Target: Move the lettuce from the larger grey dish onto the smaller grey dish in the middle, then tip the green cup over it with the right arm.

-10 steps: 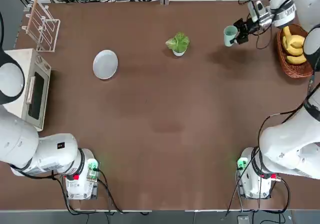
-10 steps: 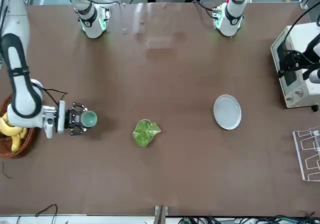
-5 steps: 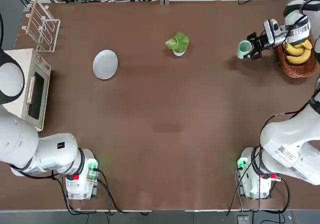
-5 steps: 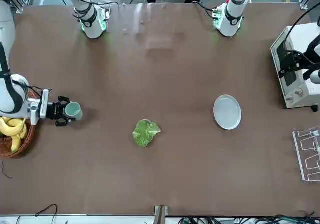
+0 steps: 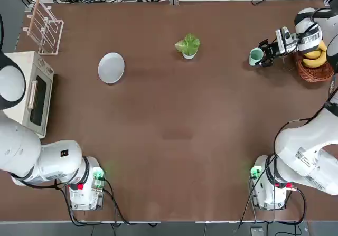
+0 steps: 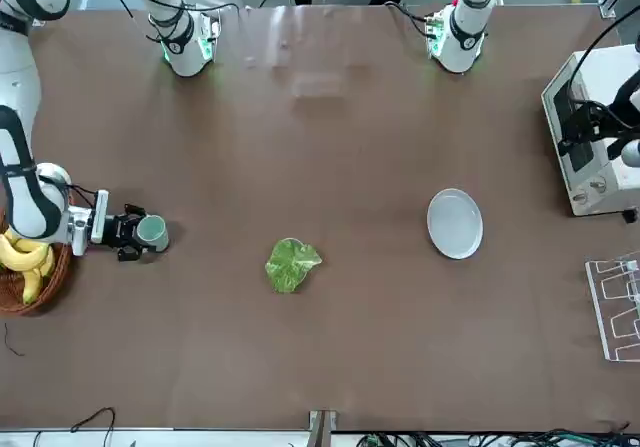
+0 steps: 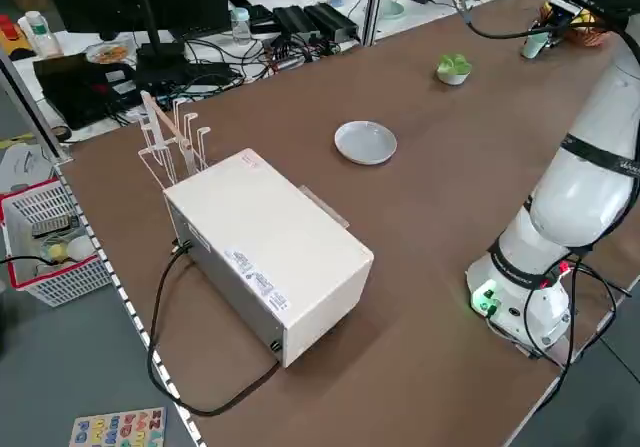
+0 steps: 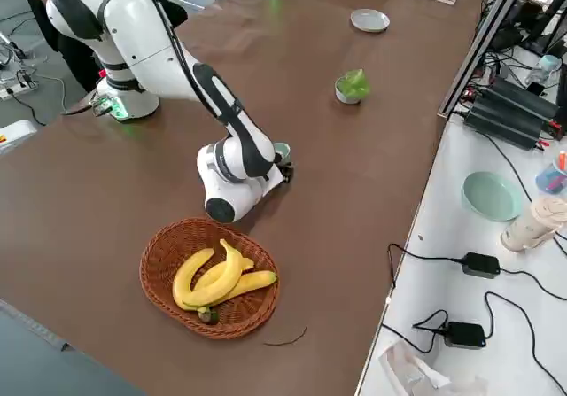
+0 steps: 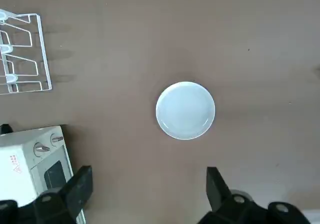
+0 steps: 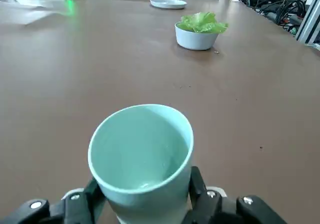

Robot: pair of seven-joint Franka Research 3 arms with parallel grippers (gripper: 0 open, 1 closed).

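Lettuce [image 5: 188, 45] in small bowl [image 10: 195, 40], mid-table; prob. light, soft, bruises easily; if regripped, pinch low near base. R claw [image 10: 144, 181], by bananas [image 8: 216, 281], clamped round green cup [image 10: 150, 199]. L claw [image 9: 149, 172] wide open, empty, by oven [image 7: 270, 252].

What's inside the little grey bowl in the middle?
Crinkly green lettuce sits in the bowl, poking up over its rim. The leaves cover the bowl's bottom, so I can't see what's underneath.

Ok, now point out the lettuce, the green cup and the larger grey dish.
Lettuce [image 10: 204, 22]: right wrist view, on its leaves.
Green cup [image 10: 145, 204]: right wrist view, outer wall.
Larger grey dish [image 5: 111, 68]: top view, middle of its face.
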